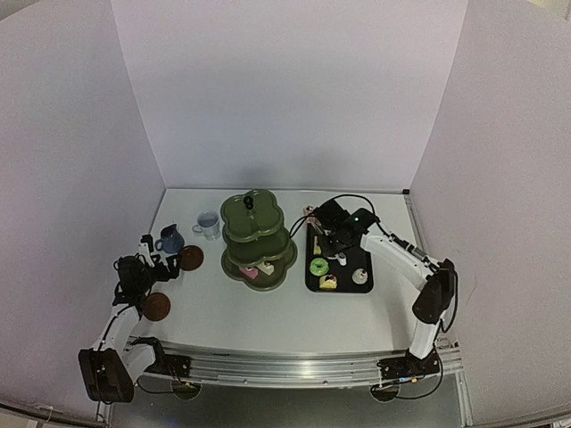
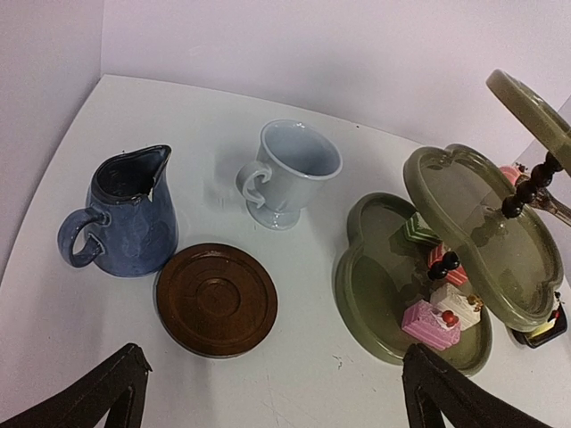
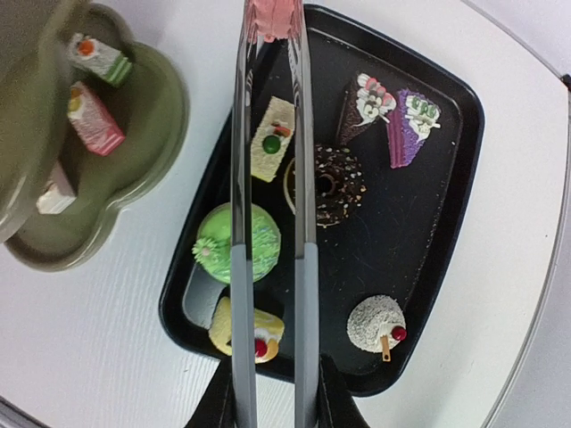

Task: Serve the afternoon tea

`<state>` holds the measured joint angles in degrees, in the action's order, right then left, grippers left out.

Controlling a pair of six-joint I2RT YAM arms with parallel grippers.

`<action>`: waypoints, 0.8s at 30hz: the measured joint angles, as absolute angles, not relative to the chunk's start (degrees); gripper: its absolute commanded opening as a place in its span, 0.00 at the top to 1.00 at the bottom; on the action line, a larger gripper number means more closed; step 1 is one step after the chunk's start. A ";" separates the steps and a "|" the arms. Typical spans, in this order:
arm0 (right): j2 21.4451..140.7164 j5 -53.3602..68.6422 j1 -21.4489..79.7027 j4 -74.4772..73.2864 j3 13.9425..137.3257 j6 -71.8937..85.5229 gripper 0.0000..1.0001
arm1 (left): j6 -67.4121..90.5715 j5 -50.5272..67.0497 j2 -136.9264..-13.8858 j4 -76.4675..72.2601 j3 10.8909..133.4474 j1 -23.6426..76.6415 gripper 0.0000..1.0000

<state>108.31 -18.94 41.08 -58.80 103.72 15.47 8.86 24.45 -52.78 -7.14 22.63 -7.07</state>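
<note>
Cake-transfer step: right tool [image 3: 272,406] clamped on metal tongs [image 3: 238,178], tips pinching a pink cake [image 3: 272,16] over the black tray [image 3: 419,223]. Next, likely: swing to green stand [image 1: 257,234], find a free tier spot, ease off. Left tool [image 2: 274,374] spread, hovering by brown saucer [image 2: 216,299].

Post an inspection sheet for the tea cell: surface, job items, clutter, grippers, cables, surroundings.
Surface: white table, no spill seen.
Job's things: green three-tier stand at centre, small cakes on its bottom tier; seven more cakes on the tray; dark blue jug and pale mug upright on the table, off the saucers; two brown saucers bare.
Clutter: black tray right of the stand; metal tongs.
Grippers: left gripper open, low beside one saucer; right gripper shut on the tongs above the tray.
Cables: black cable loops over the right wrist; cable bundle on the left arm.
Surroundings: pale walls on three sides; metal rail at the near edge.
</note>
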 measured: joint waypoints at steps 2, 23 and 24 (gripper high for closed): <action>106.47 -18.91 42.79 -59.97 103.72 15.30 1.00 | 9.59 24.39 -52.29 -7.14 22.43 -7.07 0.00; 96.68 -13.70 60.16 -68.72 92.10 21.05 1.00 | 15.88 20.69 -44.78 -6.07 19.49 -7.07 0.01; 96.40 -13.16 61.21 -68.58 92.14 20.96 1.00 | 15.88 20.63 -44.59 -6.07 19.34 -7.07 0.01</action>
